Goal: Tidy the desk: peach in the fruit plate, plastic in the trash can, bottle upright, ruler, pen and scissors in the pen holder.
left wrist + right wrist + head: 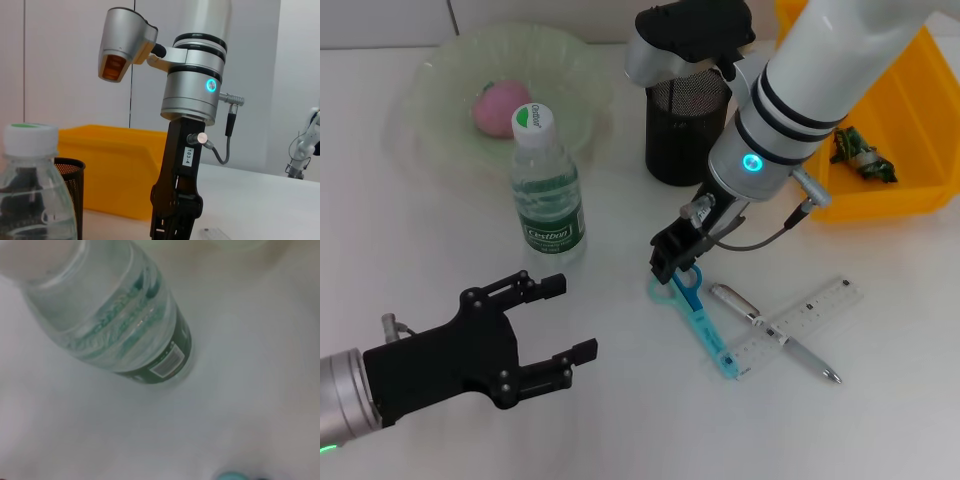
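Right gripper [672,262]: you have it lowered right over the scissors' handle loops; the pictures do not let you tell how far its jaws are parted or whether they grip anything.
Scissors [700,318]: teal, flat on the desk [620,420], handle end under the right jaws, blade end running away from them to touch the ruler.
Ruler [798,326]: clear, flat on the desk, just past the scissors' tip from the right jaws, crossing the pen.
Pen [775,333]: silver, lying under the ruler, near the right jaws on their outer side.
Pen holder [682,135]: black mesh cup, upright, beyond the right jaws.
Left gripper [560,320]: you are holding it above the desk, jaws spread wide and holding nothing, well apart from the scissors.
Bottle [546,190]: upright, white cap on, just beyond the left jaws and between them and the fruit plate.
Peach [500,106]: pink, lying in the fruit plate [430,95], behind the bottle.
Plastic [860,155]: crumpled wrapper inside the yellow trash can [930,100], well off to the outer side of the right jaws.
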{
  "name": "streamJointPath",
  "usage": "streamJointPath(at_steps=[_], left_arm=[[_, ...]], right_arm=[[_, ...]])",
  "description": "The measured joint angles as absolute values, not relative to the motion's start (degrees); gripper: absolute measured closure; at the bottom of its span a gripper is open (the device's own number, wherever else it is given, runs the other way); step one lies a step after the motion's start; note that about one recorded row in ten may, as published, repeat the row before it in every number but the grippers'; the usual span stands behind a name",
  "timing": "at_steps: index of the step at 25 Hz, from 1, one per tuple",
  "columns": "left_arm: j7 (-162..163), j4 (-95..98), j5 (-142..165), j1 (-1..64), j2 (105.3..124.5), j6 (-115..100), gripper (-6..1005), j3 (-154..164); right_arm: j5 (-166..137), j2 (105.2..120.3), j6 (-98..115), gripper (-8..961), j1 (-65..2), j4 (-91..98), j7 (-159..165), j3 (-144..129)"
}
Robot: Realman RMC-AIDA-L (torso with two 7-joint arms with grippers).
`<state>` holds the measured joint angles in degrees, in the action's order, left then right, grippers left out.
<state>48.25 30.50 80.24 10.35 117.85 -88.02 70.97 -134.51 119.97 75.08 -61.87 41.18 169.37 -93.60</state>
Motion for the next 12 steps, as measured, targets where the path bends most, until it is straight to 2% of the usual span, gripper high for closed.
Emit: streamJointPath(at_steps=[12], left_arm=[[46.9,28.9,80.2,10.8,118.12,-88.0,230,70.8]], right_arm=[[-134.5,119.97,73.5,687,-63.0,37.5,169.4,-93.7]])
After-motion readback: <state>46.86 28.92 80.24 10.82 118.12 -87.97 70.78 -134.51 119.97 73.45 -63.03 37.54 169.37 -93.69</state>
